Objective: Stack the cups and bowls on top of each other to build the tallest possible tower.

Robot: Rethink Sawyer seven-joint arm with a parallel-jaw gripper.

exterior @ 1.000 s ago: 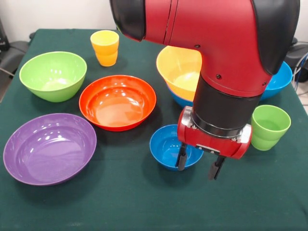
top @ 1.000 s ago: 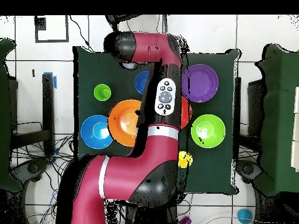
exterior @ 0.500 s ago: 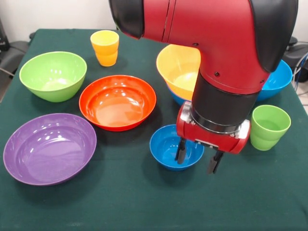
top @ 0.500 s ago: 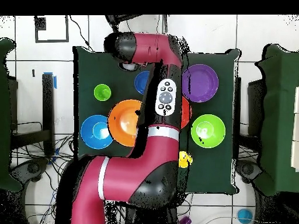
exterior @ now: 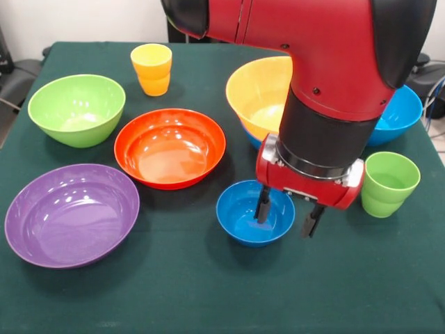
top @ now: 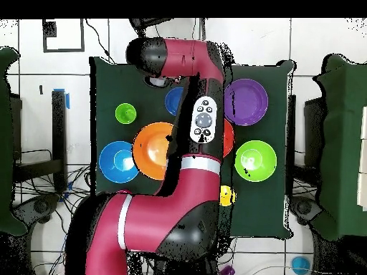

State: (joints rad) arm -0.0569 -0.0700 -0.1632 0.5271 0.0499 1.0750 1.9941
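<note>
My gripper (exterior: 286,214) is open and in the air in front of the small blue bowl (exterior: 245,216). Neither finger (exterior: 263,205) is inside that bowl. Behind the arm, the tower is a large yellow-orange bowl (exterior: 259,94) nested in a blue bowl (exterior: 256,142). Another blue bowl (exterior: 403,115) lies at the right. A light green cup (exterior: 389,182) stands to the right of the gripper, and a yellow cup (exterior: 151,68) stands at the back. In the overhead view the arm hides the gripper, and the small blue bowl (top: 173,101) shows beside it.
An orange-red bowl (exterior: 170,146) sits left of the small blue bowl, with a lime green bowl (exterior: 76,109) and a wide purple bowl (exterior: 69,212) further left. The table (exterior: 208,292) has a dark green cloth.
The gripper has shifted a little toward the back and toward the small blue bowl, with no finger inside it yet. It stays open. The bowls and cups have not moved.
</note>
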